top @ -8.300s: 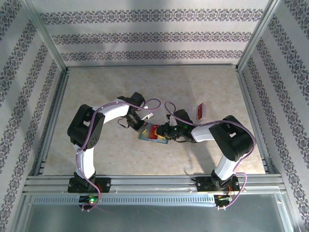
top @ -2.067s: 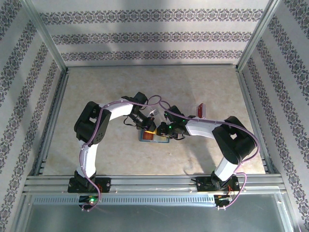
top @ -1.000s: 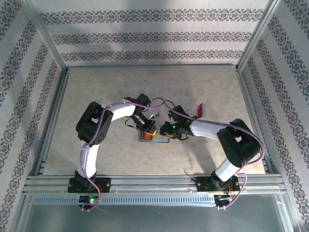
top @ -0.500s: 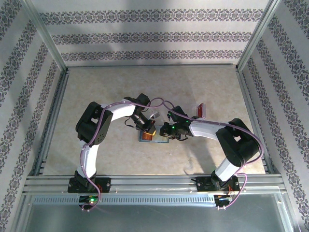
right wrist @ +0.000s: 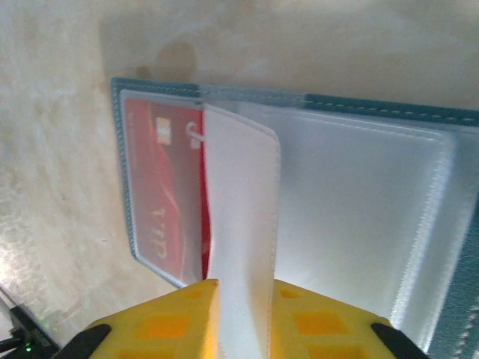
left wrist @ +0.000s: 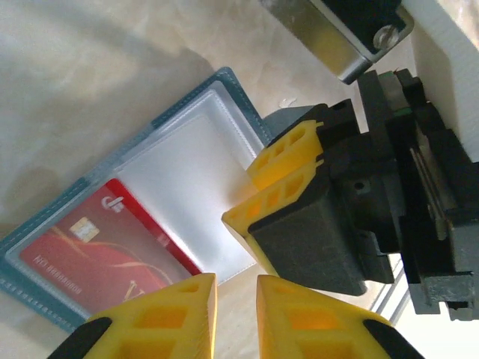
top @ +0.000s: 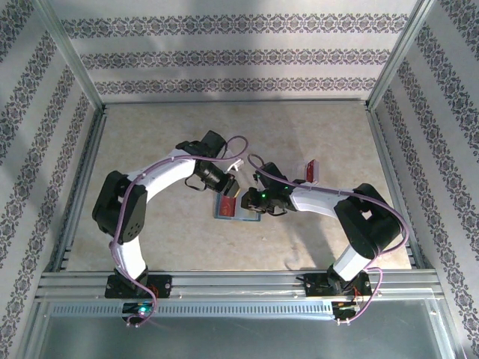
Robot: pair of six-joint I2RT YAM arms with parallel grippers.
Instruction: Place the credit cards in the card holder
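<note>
A teal card holder (right wrist: 359, 217) lies open on the beige table (top: 150, 134), and everything here is placed relative to it. Just off its far left corner hangs the left gripper (left wrist: 236, 288), its yellow fingers a little apart with nothing between them. In the holder's left half, a red credit card (right wrist: 161, 202) sits inside the see-through pocket. At the holder's middle, a pale see-through inner flap (right wrist: 239, 194) stands raised between the slightly open fingers of the right gripper (right wrist: 239, 299), which reaches in from the holder's right side. Well to the right of the holder and farther back, a second red card (top: 310, 171) rests on the table.
</note>
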